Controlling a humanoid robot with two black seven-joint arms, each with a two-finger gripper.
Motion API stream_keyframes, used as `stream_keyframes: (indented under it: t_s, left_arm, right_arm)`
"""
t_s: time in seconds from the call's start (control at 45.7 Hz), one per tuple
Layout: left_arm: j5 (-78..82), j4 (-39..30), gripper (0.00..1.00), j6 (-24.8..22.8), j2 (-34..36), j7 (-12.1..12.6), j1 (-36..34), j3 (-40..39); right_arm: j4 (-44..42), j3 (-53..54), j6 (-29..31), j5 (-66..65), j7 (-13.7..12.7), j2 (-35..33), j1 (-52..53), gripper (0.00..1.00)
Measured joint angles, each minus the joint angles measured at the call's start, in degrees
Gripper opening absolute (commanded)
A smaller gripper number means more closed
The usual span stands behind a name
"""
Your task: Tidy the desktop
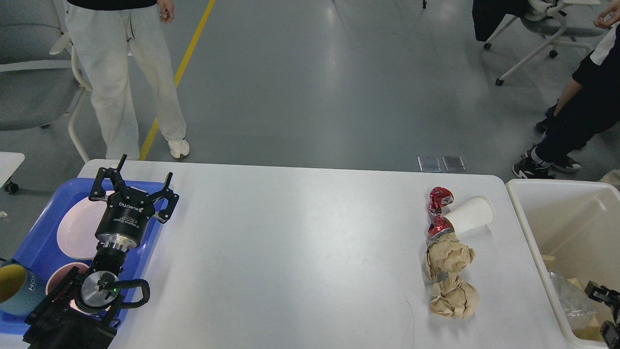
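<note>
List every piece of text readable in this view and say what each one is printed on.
"ROBOTIQ", white lettering seen upside down, on the black body of the left gripper.
Smaller white lines under that brand name: too small to read.
"HO...", white letters on the side of the teal cup in the blue tray; the rest is cut off.
The crushed red can shows print, but it is too crumpled to read.

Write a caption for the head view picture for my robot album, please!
Robot's open left pincer hovers over the blue tray while crumpled paper balls, a paper cup and red wrappers wait on the desktop.
</note>
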Motion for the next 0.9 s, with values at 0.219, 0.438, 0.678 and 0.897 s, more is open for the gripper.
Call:
stream_keyframes:
  t_s: [0.219, 0.438, 0.678, 0.897]
  left_arm:
    - [0.0, 0.0, 0.97, 0.0, 0.0, 0.0, 0.0, 0.0]
    - [0.0, 0.0, 0.97, 0.0, 0.0, 0.0, 0.0, 0.0]
    - [0.0, 0.0, 0.97, 0.0, 0.0, 0.1, 0.0, 0.0]
    - [0.0, 0.0, 0.97, 0.0, 0.0, 0.1, 0.0, 0.0]
  right_arm:
    - [2.2, -1.5, 13.5, -1.3, -2.0, -4.8, 10.4, 1.0]
    - [12.2, -5.7, 35.3, -14.0, -3.5, -6.9, 33.0, 1.0]
    - [49.3, -22.6, 40.2, -17.8, -4.2, -9.4, 69.6, 1.0]
    - [71.4, -33.0, 45.9, -17.2, -4.2, -1.0, 92.8, 1.0]
